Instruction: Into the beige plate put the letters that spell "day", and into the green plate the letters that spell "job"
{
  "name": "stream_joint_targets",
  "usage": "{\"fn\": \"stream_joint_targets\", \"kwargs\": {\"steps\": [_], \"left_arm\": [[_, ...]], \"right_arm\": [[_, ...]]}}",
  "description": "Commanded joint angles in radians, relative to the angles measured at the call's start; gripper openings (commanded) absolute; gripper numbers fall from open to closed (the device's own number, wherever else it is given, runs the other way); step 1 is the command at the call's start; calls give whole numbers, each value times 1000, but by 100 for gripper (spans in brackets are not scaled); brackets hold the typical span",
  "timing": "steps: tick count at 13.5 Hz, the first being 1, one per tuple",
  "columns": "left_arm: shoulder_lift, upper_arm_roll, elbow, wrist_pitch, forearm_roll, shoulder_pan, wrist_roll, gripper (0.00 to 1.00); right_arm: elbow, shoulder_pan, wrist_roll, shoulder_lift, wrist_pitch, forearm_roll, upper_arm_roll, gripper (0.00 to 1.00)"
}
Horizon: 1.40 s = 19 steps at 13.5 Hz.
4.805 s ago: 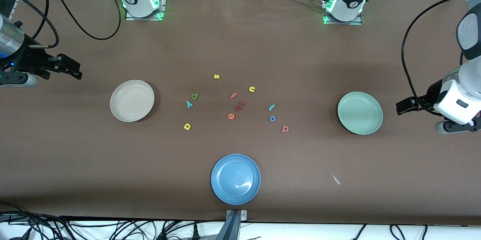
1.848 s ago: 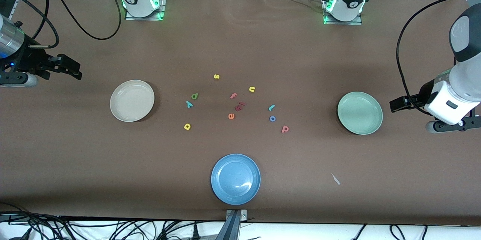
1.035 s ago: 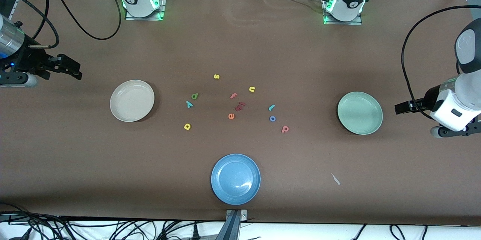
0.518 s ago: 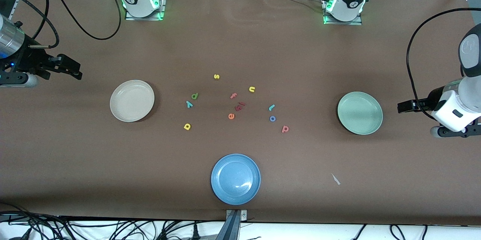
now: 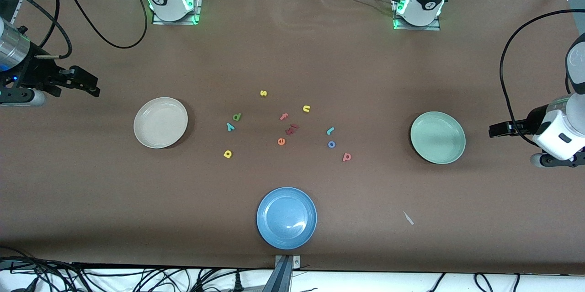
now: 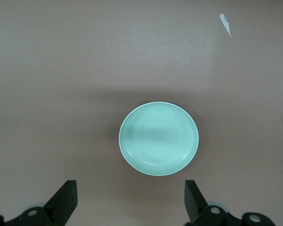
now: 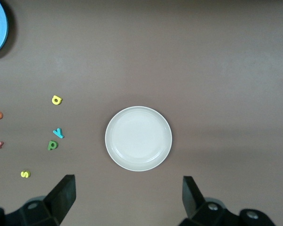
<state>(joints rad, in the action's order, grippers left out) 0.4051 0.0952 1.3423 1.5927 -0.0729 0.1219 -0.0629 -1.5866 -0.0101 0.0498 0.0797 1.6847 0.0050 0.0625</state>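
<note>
Olive-green d (image 5: pixel 236 117), teal y (image 5: pixel 230 127) and yellow a (image 5: pixel 227 154) lie loose mid-table, toward the right arm's end, near the beige plate (image 5: pixel 160 122). Teal j (image 5: pixel 330 130), blue o (image 5: pixel 332 144) and salmon b (image 5: pixel 347 157) lie toward the left arm's end, well apart from the green plate (image 5: pixel 438 137). Both plates hold nothing. Right gripper (image 5: pixel 87 86) hangs released past the beige plate's outer side; left gripper (image 5: pixel 496 129) hangs released, likewise outside the green plate. Neither touches a letter.
</note>
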Motion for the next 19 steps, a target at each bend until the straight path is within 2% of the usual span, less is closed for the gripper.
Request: {"fn": "stream_joint_targets", "kwargs": {"steps": [1, 13, 17, 19], "left_arm": [[-14, 5, 11, -8, 42, 7, 25, 100], [-11, 6, 18, -8, 53, 19, 55, 100], [-11, 5, 18, -8, 53, 38, 60, 100], [-8, 5, 18, -8, 53, 39, 60, 100]], "right_arm": [[-7, -4, 4, -8, 3, 9, 5, 100], [11, 2, 2, 9, 15, 4, 5, 100], [36, 76, 21, 57, 23, -3, 5, 100], [27, 120, 105, 89, 56, -8, 5, 100]]}}
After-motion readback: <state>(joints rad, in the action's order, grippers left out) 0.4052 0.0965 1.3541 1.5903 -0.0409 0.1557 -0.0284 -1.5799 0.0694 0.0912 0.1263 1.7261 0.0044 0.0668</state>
